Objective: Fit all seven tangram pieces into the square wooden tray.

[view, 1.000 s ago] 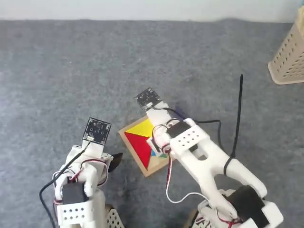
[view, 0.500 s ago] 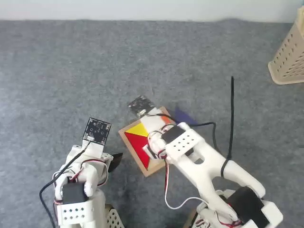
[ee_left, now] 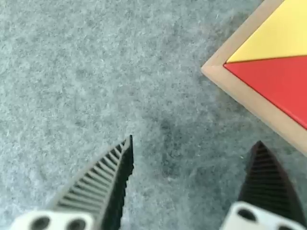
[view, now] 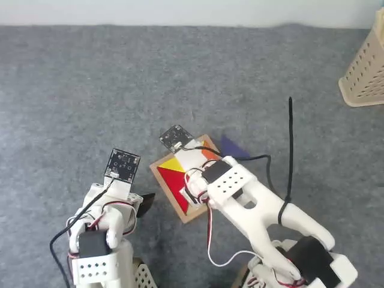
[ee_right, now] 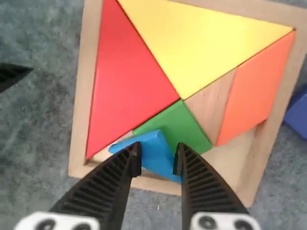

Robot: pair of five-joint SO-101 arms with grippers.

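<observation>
The square wooden tray (ee_right: 76, 143) holds a red triangle (ee_right: 124, 91), a yellow triangle (ee_right: 196, 38), an orange piece (ee_right: 249, 96) and a green square (ee_right: 180, 127). My right gripper (ee_right: 156, 148) is shut on a blue piece (ee_right: 158, 155) that lies tilted over the tray's near rim, beside the green one. A purple piece (view: 231, 145) lies on the carpet just past the tray (view: 171, 198). My left gripper (ee_left: 194, 143) hangs open over bare carpet, a short way from the tray's corner (ee_left: 230, 76).
Grey carpet covers the whole table. A beige slatted basket (view: 366, 66) stands at the far right edge. A black cable (view: 291, 150) rises from the right arm. A dark tip of the left gripper (ee_right: 12, 74) shows beside the tray.
The right arm has swung left over the tray, covering more of the pieces and uncovering the purple piece on the carpet. The left arm has not moved.
</observation>
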